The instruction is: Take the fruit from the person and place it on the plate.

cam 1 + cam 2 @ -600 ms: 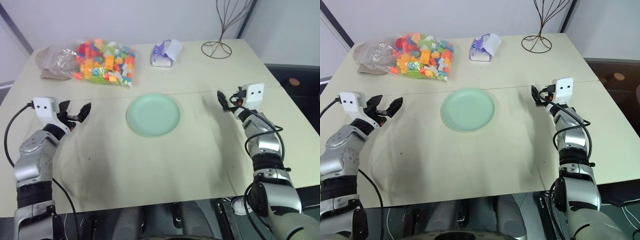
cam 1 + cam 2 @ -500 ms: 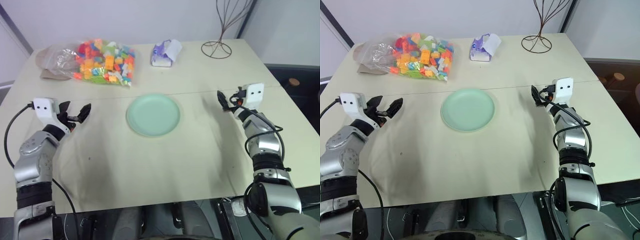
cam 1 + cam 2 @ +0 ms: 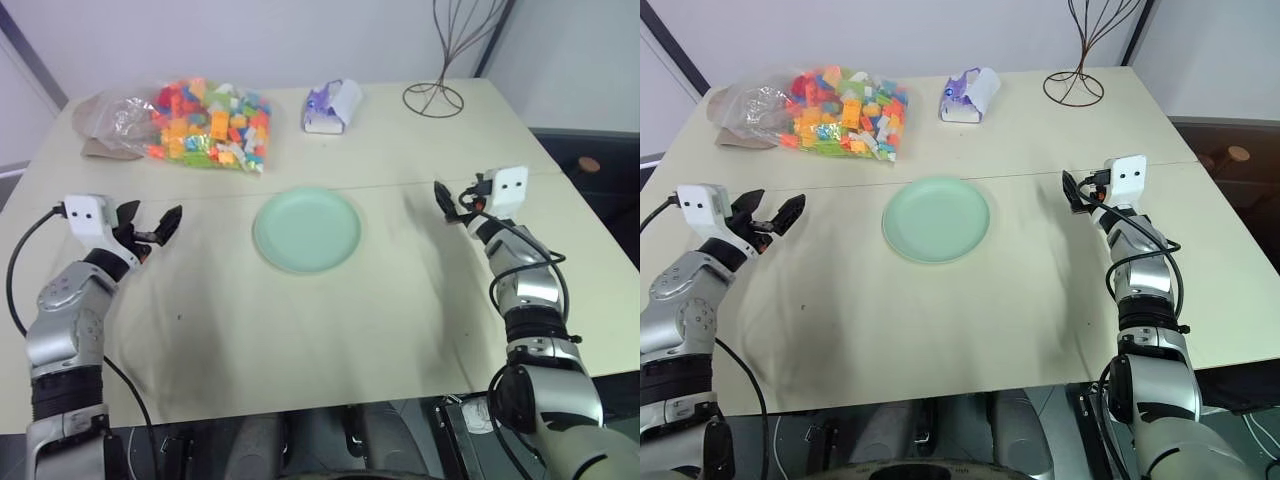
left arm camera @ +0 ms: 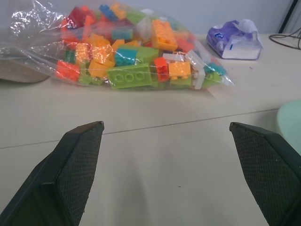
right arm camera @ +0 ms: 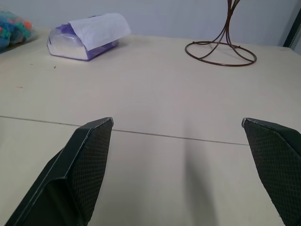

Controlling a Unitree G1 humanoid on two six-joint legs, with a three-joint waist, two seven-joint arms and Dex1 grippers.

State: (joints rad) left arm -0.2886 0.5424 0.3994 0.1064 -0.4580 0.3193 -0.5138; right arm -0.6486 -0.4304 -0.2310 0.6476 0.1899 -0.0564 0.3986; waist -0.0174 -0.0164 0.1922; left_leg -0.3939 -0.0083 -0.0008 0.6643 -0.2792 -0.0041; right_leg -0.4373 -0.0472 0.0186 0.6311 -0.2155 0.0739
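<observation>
The pale mint-green plate (image 3: 307,229) lies flat in the middle of the table with nothing on it; its rim (image 4: 290,123) also shows in the left wrist view. The fruit and the person are out of view. My left gripper (image 3: 158,226) hovers over the table to the left of the plate, open and holding nothing, its black fingers (image 4: 75,165) spread wide. On the other side of the plate my right gripper (image 3: 447,203) is held level above the table, open and empty too, with wide-set fingers (image 5: 84,165).
A clear bag of colourful toy bricks (image 3: 205,124) lies at the back left, beside a tan flat object (image 3: 100,148). A purple tissue pack (image 3: 332,106) sits at the back centre and a brown wire stand (image 3: 434,97) at the back right. A seam (image 3: 380,183) crosses the table.
</observation>
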